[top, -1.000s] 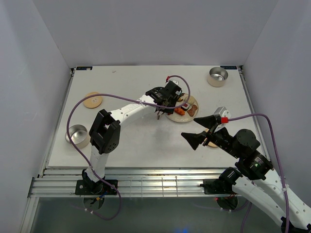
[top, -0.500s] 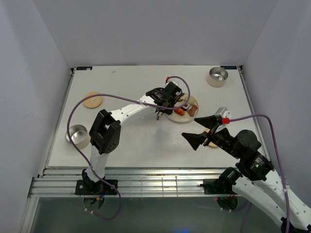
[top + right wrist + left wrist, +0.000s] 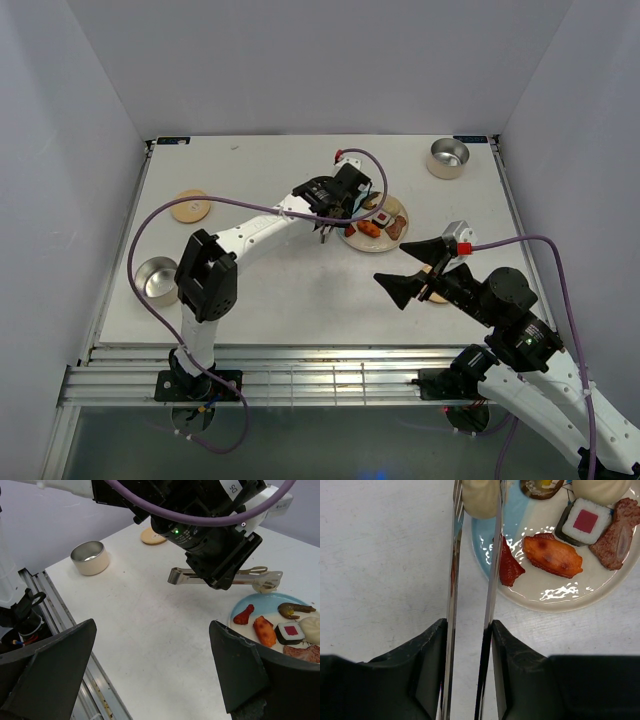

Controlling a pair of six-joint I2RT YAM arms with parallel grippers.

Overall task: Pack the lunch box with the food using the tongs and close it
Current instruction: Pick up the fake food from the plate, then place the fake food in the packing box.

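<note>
L jaws clamp slim silver metal tongs point(image 3: 452, 580), long axis straight ahead. Tips flank pale whitish dumpling point(image 3: 479, 500) dead ahead, at blue-and-white plate point(image 3: 545, 597) rim. R jaws wide open, empty, farther off.

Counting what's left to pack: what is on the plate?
On the plate: a red piece, an orange piece, a sushi roll, a brown piece, a shrimp and a dumpling. A second dumpling sits between the tongs at the rim. The right tool hides part of the plate.
</note>
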